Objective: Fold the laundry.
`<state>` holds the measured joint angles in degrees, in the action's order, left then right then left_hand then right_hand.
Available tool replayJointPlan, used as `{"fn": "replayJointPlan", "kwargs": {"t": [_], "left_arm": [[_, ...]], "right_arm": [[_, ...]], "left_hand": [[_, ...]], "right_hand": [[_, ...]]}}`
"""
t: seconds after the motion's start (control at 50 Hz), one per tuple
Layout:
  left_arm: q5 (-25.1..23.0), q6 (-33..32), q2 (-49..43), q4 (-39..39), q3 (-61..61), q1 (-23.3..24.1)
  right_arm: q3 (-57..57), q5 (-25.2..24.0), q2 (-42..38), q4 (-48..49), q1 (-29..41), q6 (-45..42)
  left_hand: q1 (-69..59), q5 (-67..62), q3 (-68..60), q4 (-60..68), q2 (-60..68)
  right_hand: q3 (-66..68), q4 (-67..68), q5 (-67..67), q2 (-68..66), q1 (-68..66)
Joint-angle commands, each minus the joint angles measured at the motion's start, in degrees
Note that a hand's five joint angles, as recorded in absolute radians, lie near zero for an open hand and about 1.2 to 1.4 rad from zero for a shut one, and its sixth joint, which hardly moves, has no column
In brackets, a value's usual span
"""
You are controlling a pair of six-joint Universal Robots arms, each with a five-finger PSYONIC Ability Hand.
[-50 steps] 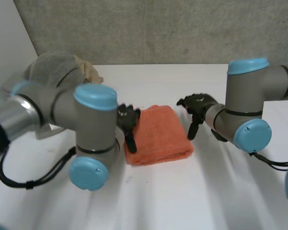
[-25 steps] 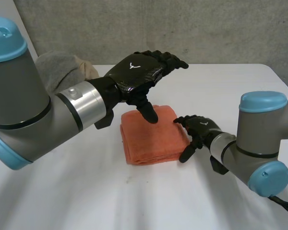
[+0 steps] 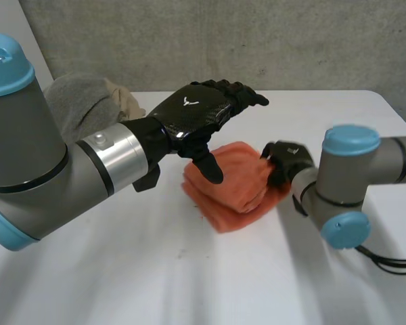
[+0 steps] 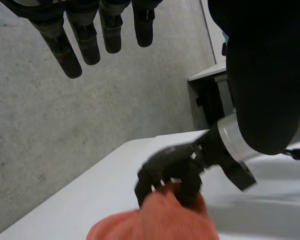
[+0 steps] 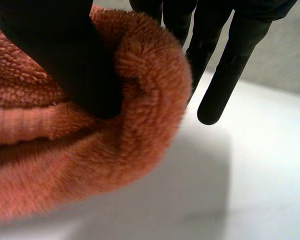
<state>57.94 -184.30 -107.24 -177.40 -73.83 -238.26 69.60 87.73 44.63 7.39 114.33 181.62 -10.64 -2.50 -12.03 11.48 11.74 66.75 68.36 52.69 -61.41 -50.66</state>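
- Step in hand: I judge this to be a late fold or a repositioning of the orange towel [image 3: 233, 183]. It is already doubled into a thick pad, and its right-hand edge is raised and bunched.
- Location of the towel: mid-table on the white table [image 3: 189, 284], between the two arms. It is well apart from the grey and beige laundry heap [image 3: 78, 101] at the far left corner.
- Right hand [image 3: 284, 159]: closed on the towel's right edge. In the right wrist view the thumb [image 5: 65, 60] presses down into the rolled pile of the towel [image 5: 90, 150]. The fingers [image 5: 235, 60] run down the far side of that roll, so the edge is pinched between them.
- Left hand [image 3: 196, 112]: holding nothing and hovering above the towel's near-left part. Its fingers [image 4: 90, 40] are straight and spread, and the thumb points down toward the cloth. The thumb does not touch it.
- Next move, in my judgement: carry the pinched edge across or set it flat. Keep the left hand raised and clear of the towel.
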Motion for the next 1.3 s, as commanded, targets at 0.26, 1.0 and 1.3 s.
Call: {"fn": "replayJointPlan", "kwargs": {"t": [0.26, 1.0, 1.3], "left_arm": [[0.6, 2.5, 1.3, -0.7, 1.9, 0.9], [6.5, 3.7, 1.9, -2.4, 3.1, 1.3], [27.0, -2.9, -5.5, -6.5, 17.9, -14.2]], "right_arm": [[-58.9, 6.6, -28.1, -13.8, -26.8, -4.3], [-56.8, 8.3, -18.5, -9.1, -31.9, -18.1], [-16.7, -16.8, 10.6, -9.6, -14.3, -19.4]], "left_hand": [[-0.7, 1.1, 0.6, -0.1, -0.3], [-1.3, 0.6, 0.1, 0.4, 0.2], [-6.1, -4.3, -4.7, 5.3, 5.0]], "right_hand": [[13.2, 11.6, 17.3, -18.6, -29.3], [-56.8, -58.4, -52.7, 51.4, 40.7], [-56.8, -58.4, -52.7, 51.4, 40.7]]}}
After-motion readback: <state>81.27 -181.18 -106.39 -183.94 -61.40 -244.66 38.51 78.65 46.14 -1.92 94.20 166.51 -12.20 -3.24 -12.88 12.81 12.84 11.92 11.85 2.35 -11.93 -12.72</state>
